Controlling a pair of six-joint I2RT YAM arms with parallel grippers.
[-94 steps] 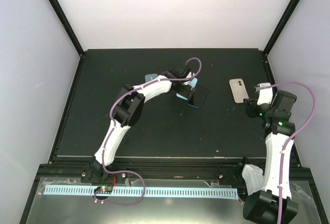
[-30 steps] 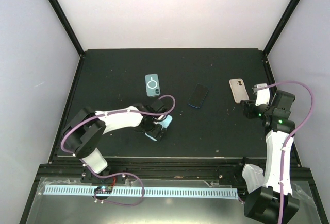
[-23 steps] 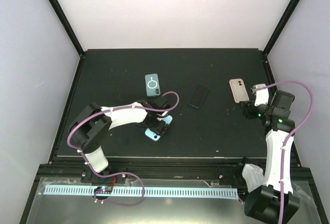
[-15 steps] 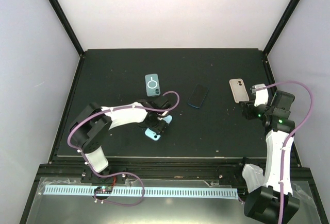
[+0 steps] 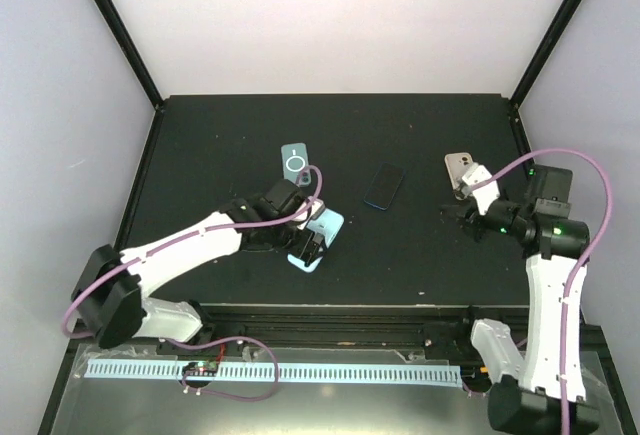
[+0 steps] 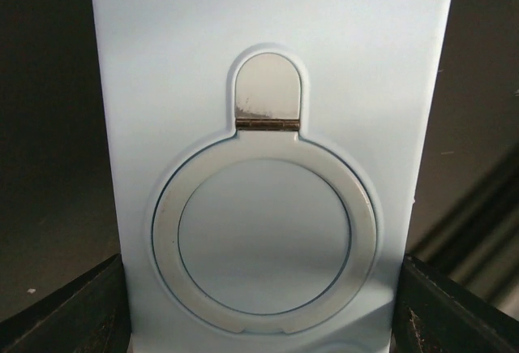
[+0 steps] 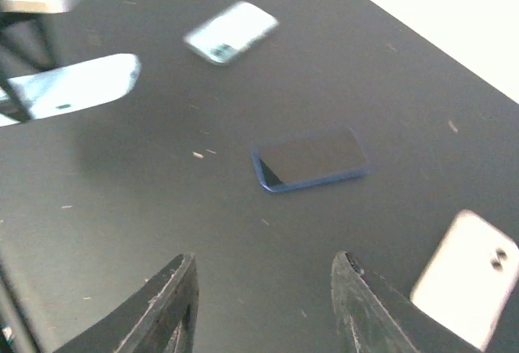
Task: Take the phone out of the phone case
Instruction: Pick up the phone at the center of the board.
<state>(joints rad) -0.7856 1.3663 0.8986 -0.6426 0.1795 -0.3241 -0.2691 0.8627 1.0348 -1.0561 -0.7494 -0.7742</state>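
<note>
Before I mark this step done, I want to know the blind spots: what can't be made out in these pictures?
Left wrist: the light blue case fills the frame, back side out. Its inside and top edge are out of view.
Right wrist: the teal device is motion-blurred, and the beige phone runs off the right edge.
Top view: the right arm covers part of the beige phone, and the case's inside is too small to judge.

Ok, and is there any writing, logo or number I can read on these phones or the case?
No text can be read in any view.
The light blue case shows only a plain ring stand, with no lettering.
The dark blue phone has a blank screen.
The teal phone and the beige phone are too small or blurred to show any marks.
</note>
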